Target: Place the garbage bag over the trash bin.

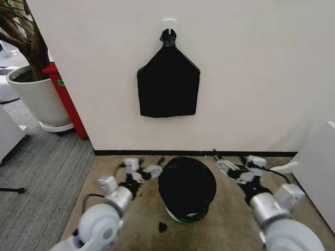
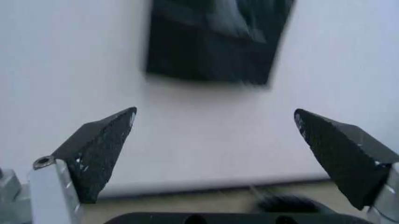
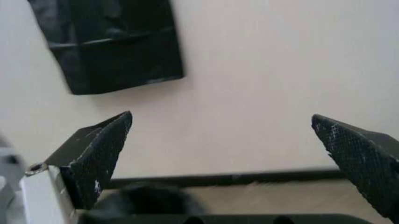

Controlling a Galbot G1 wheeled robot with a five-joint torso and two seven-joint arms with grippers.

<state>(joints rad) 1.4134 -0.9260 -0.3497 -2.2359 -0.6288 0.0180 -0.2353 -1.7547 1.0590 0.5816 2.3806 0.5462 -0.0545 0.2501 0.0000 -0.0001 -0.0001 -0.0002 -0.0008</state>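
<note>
While draped, garbage bag [image 1: 187, 181] covers trash bin [image 1: 178, 215].

The right gripper [image 3: 221, 140], fingers [image 3: 100, 154] spread wide, faces a wall with a black bundle [image 3: 109, 44], seemingly hanging.

- left gripper [image 1: 157, 168]: raised, just left of the bin [image 1: 187, 215], jaws wide apart, nothing between them, arm reaching forward
- right gripper [image 1: 219, 161]: raised, just right of the bin, jaws wide apart, nothing held, arm reaching forward
</note>
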